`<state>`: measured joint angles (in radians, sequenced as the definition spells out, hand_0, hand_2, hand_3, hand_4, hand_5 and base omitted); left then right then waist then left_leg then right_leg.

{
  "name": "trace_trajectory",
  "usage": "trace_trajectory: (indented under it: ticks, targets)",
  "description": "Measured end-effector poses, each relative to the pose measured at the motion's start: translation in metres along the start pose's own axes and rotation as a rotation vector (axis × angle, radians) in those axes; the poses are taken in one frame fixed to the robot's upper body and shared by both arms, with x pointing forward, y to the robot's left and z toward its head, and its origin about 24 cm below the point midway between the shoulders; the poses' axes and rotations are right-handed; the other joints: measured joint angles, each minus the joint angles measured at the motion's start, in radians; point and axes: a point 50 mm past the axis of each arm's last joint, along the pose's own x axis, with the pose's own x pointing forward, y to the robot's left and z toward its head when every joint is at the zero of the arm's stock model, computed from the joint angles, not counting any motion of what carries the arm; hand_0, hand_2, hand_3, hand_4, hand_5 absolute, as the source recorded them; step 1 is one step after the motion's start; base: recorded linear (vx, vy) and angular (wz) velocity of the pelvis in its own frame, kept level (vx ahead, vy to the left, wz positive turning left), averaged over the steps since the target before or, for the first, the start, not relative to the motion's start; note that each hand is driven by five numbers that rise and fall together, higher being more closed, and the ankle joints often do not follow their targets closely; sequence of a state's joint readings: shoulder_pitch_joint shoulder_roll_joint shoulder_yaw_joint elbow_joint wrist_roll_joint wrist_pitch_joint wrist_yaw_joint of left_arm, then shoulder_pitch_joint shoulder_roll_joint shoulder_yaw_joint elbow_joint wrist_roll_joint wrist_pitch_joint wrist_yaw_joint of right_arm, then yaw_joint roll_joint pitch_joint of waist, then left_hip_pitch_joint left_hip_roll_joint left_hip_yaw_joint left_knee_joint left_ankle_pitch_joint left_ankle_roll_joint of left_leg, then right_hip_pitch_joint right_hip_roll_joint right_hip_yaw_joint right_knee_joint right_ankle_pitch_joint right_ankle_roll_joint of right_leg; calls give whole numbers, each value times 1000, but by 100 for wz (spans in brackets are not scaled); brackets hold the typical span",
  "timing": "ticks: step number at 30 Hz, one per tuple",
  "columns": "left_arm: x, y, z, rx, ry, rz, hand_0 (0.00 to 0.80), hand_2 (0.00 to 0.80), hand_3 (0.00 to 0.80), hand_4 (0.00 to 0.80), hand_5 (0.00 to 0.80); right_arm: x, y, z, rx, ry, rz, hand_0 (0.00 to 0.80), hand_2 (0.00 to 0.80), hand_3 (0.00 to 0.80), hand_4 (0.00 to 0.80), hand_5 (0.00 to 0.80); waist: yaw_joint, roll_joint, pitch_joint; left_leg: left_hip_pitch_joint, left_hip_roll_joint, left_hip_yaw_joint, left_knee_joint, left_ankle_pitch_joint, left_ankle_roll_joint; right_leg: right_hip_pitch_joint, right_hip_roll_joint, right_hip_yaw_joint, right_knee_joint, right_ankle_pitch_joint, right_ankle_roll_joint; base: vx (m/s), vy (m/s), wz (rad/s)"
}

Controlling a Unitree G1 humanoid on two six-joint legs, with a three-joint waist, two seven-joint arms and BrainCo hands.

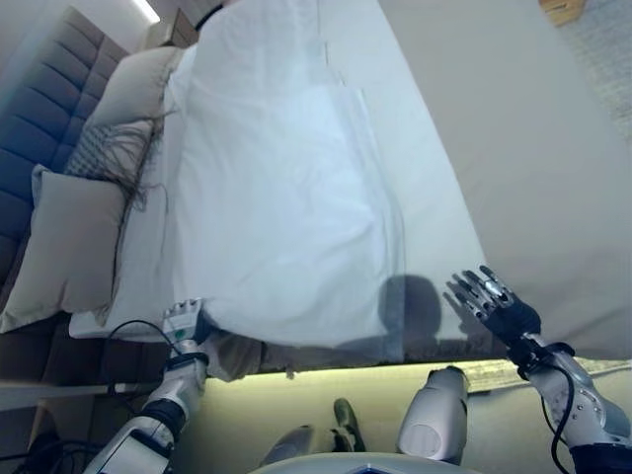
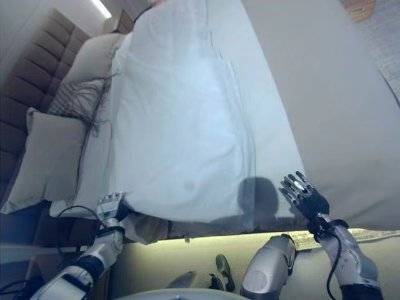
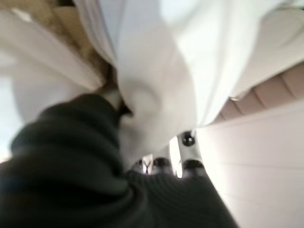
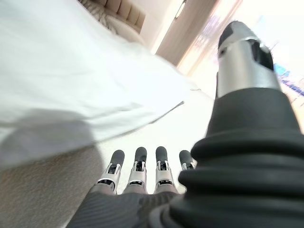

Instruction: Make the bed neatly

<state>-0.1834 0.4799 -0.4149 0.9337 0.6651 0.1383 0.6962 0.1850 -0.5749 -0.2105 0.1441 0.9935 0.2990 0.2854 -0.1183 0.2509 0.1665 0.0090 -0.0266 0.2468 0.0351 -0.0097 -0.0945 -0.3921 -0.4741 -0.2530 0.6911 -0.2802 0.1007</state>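
Observation:
A white duvet (image 1: 286, 197) lies rumpled over the left and middle of the bed and leaves the grey sheet (image 1: 513, 148) bare on the right. My left hand (image 1: 184, 322) is at the duvet's near left corner by the bed's edge. In the left wrist view, bunched white cloth (image 3: 156, 95) is pinched between its thumb and fingers (image 3: 156, 164). My right hand (image 1: 491, 298) hovers over the grey sheet near the bed's front edge, with fingers straight and spread and nothing in it. The right wrist view shows its fingers (image 4: 137, 164) pointing at the duvet's edge (image 4: 71, 85).
Two beige pillows (image 1: 67, 247) (image 1: 133, 84) and a patterned cushion (image 1: 107, 148) lie against the padded headboard (image 1: 39, 99) on the left. The bed's near edge (image 1: 326, 380) is lit from below. A rug (image 1: 604, 44) lies on the floor beyond the bed's far right side.

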Motion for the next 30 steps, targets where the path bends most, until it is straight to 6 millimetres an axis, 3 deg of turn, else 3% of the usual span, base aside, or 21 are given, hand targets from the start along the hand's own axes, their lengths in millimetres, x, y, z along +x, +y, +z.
trace_trajectory:
  ticks: [6, 14, 22, 23, 24, 30]
  targets:
    - [-2, 4, -34, 107, 45, -78, 800, 800, 800, 800, 800, -10, -12, -8, 22, 29, -19, 0, 0, 0, 0, 0, 8, -3, -39, 68, 1, -2, -14, 3, 5, 87, 2, -20, -35, -6, 16, 99, -10, 0]
    - [8, 26, -70, 218, 107, -96, 800, 800, 800, 800, 800, -20, -19, -22, 67, 39, -55, 0, 0, 0, 0, 0, 21, -28, -90, 96, 4, -2, -24, 4, 6, 132, 8, -37, -62, -2, 25, 53, -34, 0]
    - [11, 29, -72, 221, 105, -125, 800, 800, 800, 800, 800, -18, -15, -31, 91, 52, -59, 0, 0, 0, 0, 0, 25, -34, -99, 118, 9, -15, -27, 4, 6, 176, 13, -57, -82, -1, 29, 15, -31, 4]
    - [11, 28, -71, 217, 100, -125, 631, 631, 631, 631, 631, -18, -15, -31, 91, 53, -62, 0, 0, 0, 0, 0, 25, -34, -99, 117, 10, -21, -27, 4, 6, 176, 14, -57, -83, -1, 29, -20, -56, 5]
    - [10, 26, -69, 211, 96, -124, 0, 0, 0, 0, 0, -18, -15, -31, 91, 54, -66, 0, 0, 0, 0, 0, 26, -34, -99, 117, 10, -30, -27, 4, 6, 177, 15, -58, -83, -1, 29, -22, -56, 4]
    - [-9, 3, -65, 164, 113, -191, 0, 0, 0, 0, 0, -19, -14, -34, 89, 65, -81, 0, 0, 0, 0, 0, 50, -30, -118, 104, 13, -33, -26, 4, 7, 177, 18, -58, -82, -2, 30, -25, -61, 7]
